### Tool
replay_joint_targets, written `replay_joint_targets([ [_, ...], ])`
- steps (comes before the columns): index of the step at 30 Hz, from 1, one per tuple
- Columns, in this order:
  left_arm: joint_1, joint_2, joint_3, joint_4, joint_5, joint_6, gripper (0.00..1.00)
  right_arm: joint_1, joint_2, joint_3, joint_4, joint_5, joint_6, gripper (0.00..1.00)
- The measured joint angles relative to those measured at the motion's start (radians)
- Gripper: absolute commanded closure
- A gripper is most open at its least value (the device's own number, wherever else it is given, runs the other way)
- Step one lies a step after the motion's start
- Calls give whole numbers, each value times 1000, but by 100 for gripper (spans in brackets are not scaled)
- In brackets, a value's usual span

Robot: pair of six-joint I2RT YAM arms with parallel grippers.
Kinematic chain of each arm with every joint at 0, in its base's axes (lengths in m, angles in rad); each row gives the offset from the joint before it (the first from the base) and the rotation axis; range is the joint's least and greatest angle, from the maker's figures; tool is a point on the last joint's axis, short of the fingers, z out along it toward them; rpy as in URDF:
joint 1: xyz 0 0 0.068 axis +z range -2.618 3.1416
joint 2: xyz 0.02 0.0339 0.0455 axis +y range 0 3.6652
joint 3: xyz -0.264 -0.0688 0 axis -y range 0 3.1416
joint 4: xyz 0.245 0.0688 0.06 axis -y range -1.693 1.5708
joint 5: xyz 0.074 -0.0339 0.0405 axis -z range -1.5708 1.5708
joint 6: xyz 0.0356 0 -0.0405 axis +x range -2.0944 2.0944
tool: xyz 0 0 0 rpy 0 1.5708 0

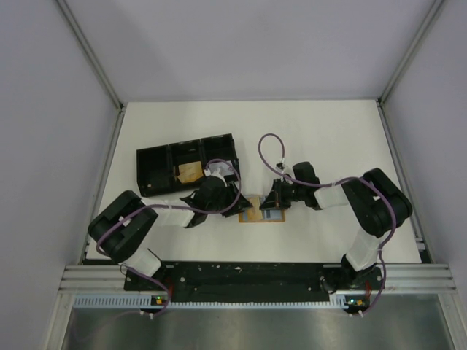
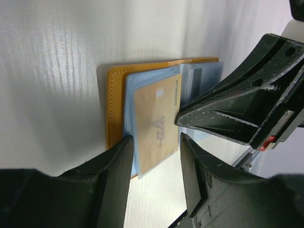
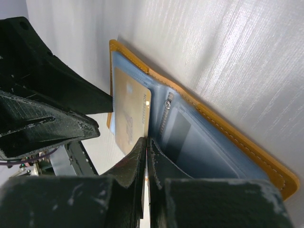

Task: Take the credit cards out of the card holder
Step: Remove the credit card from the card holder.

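The card holder (image 1: 252,216) lies open on the table between my two grippers. It is orange-tan (image 2: 111,104) with clear blue plastic leaves. One leaf holds a tan card (image 2: 156,121), and a pale card (image 2: 205,78) shows in a leaf behind it. My left gripper (image 2: 154,161) is open, and its fingers straddle the lower edge of the tan card's leaf without closing on it. My right gripper (image 3: 147,148) is shut on the edge of a plastic leaf, between the tan card (image 3: 128,114) and a blue-grey card (image 3: 190,140). The holder's orange rim (image 3: 247,148) runs behind.
A black three-compartment tray (image 1: 153,164) stands at the back left, with a tan card-like piece (image 1: 191,173) in its middle compartment. My right gripper's fingers (image 2: 237,109) cross close over the holder in the left wrist view. Both grippers (image 1: 241,198) (image 1: 271,204) crowd the holder.
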Motion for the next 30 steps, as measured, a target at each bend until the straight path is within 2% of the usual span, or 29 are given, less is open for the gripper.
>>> replay_joint_targets([
  [6, 4, 27, 9, 31, 24, -16, 51, 0, 9, 0, 10, -8, 2, 100],
  [9, 5, 31, 9, 38, 30, -22, 54, 0, 15, 3, 12, -16, 4, 100],
  [16, 6, 32, -35, 97, 25, -43, 77, 0, 21, 11, 10, -21, 4, 100],
  [18, 6, 32, -48, 108, 23, -45, 89, 0, 22, 11, 10, -21, 4, 100],
  [21, 6, 32, -62, 116, 18, -43, 100, 0, 22, 11, 11, -22, 4, 100],
  [30, 5, 8, -97, 150, 18, -40, 100, -16, 22, 8, 16, -25, 11, 100],
])
